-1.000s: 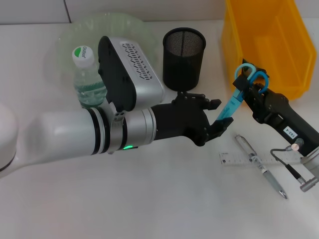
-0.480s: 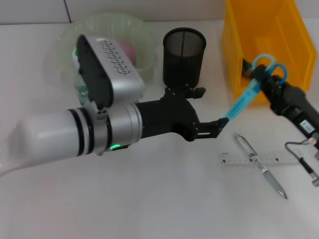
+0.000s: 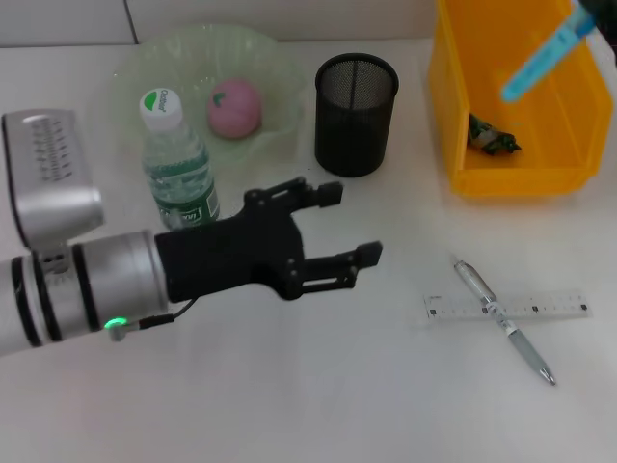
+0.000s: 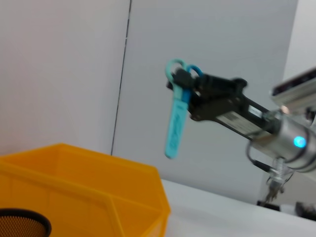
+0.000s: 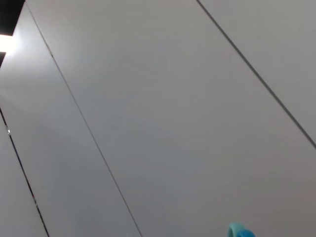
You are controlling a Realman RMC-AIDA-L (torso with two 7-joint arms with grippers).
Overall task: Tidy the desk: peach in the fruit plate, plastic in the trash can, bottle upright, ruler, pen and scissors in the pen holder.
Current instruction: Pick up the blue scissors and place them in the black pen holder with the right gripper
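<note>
My right gripper (image 4: pixel 193 90) is shut on the handles of the blue scissors (image 4: pixel 176 116), which hang blade-down in the air. In the head view the scissors (image 3: pixel 542 55) show above the yellow trash can (image 3: pixel 453 106), the gripper itself out of frame. A crumpled plastic wrapper (image 3: pixel 492 137) lies inside that can. My left gripper (image 3: pixel 345 224) hovers open and empty over the table, in front of the black mesh pen holder (image 3: pixel 357 114). The peach (image 3: pixel 234 106) sits in the green fruit plate (image 3: pixel 154 68). The bottle (image 3: pixel 176 164) stands upright. The pen (image 3: pixel 501 320) lies across the ruler (image 3: pixel 549 308).
The trash can (image 4: pixel 84 187) and the pen holder's rim (image 4: pixel 19 228) also show in the left wrist view. The right wrist view shows wall panels and a tip of a scissors handle (image 5: pixel 239 230). Bare white table lies near me, in front of my left arm.
My right arm has lifted the scissors up and away to the far right, above the trash can. My left arm has drawn back to the left, uncovering the plate and bottle.
</note>
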